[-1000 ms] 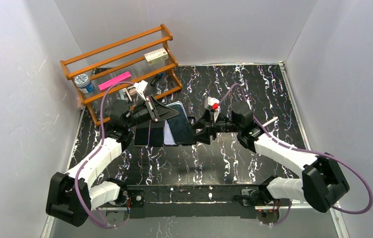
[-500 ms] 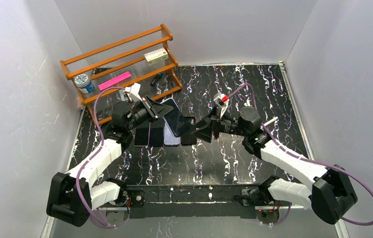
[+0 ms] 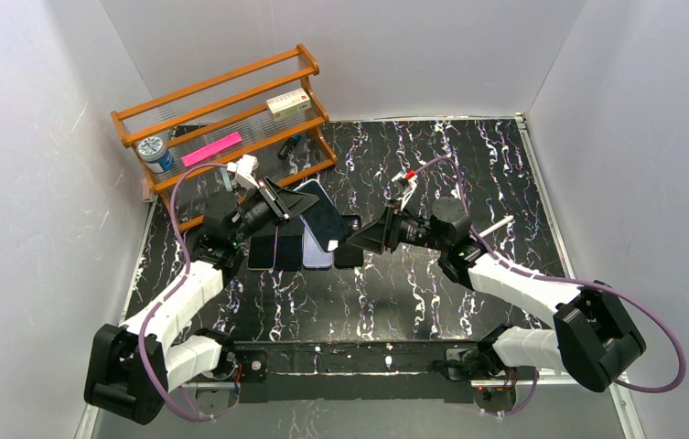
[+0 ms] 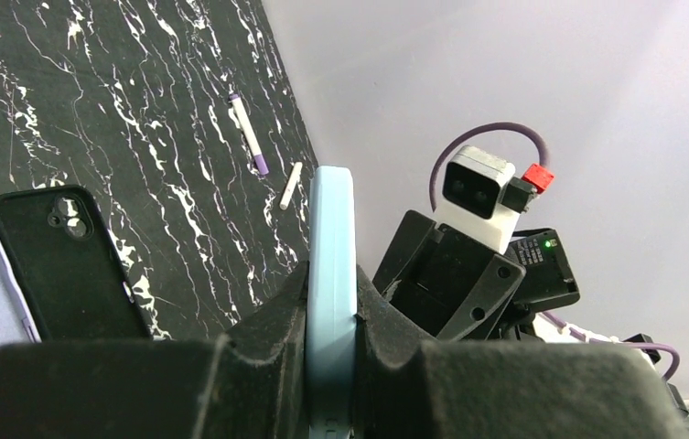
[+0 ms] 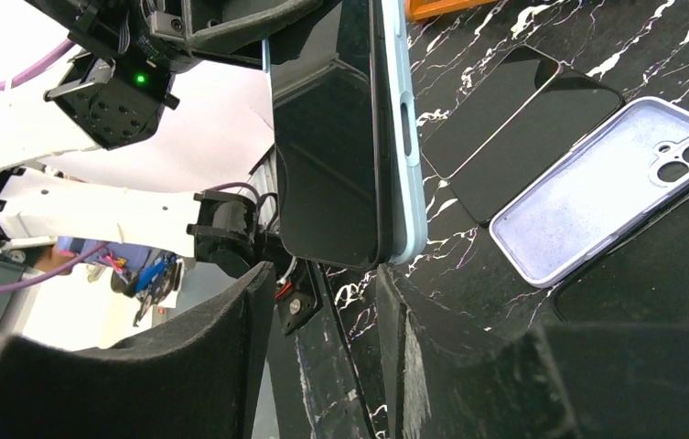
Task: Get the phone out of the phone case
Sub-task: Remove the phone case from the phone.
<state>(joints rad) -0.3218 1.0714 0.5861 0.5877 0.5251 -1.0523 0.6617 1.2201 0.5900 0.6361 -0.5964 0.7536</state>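
A phone with a dark screen (image 5: 327,137) sits in a light blue case (image 5: 402,137) and is held in the air, tilted, above the table's middle left (image 3: 324,219). My left gripper (image 3: 287,203) is shut on the case, whose thin edge (image 4: 331,247) stands between its fingers (image 4: 267,338). My right gripper (image 3: 359,236) is open, its jaws facing the phone's free lower end. That end hangs just beyond the gap between the two fingers (image 5: 185,357) without touching them.
Below the held phone, two dark phones (image 3: 274,251), an empty lavender case (image 5: 610,187) and a black case (image 4: 61,265) lie in a row. A wooden rack (image 3: 221,119) stands at the back left. A purple pen (image 4: 249,133) and a white stick (image 4: 292,186) lie on the marble top.
My left gripper has lifted and tilted the cased phone toward the right arm. My right gripper has turned and now faces the phone's lower end.
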